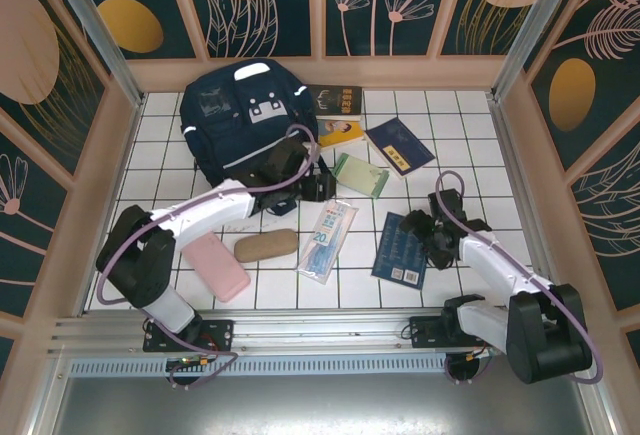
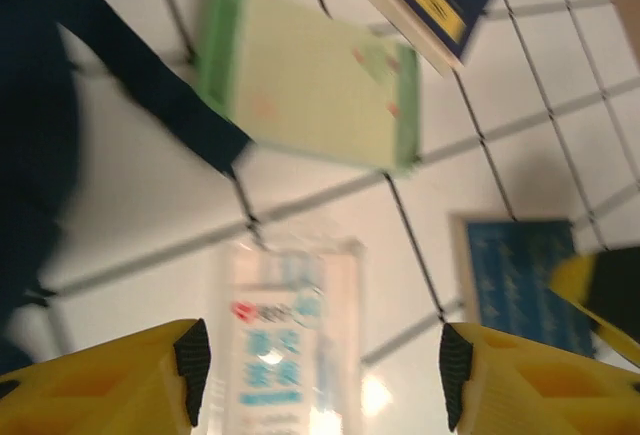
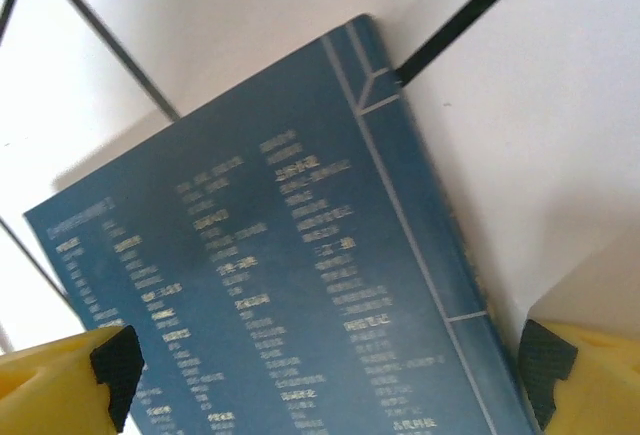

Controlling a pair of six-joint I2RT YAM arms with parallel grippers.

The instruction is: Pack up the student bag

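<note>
The student bag (image 1: 240, 115), navy with white stripes, lies at the back left of the tiled table. My left gripper (image 1: 312, 183) hovers just right of the bag's front edge. In the left wrist view it (image 2: 322, 375) is open, with nothing between the pads, and a clear plastic packet (image 2: 285, 335) lies below. A dark bag strap (image 2: 130, 85) runs past a green notebook (image 2: 310, 85). My right gripper (image 1: 425, 230) is open above the right edge of a blue book (image 1: 400, 250). In the right wrist view its jaws (image 3: 330, 375) straddle the width of that book (image 3: 300, 255).
A tan case (image 1: 266, 245) and a pink case (image 1: 215, 267) lie front left, with the clear packet (image 1: 328, 237) beside them. Behind are the green notebook (image 1: 360, 175), a navy book (image 1: 398, 145), a yellow book (image 1: 340, 133) and a dark book (image 1: 335, 100). Walls enclose the table.
</note>
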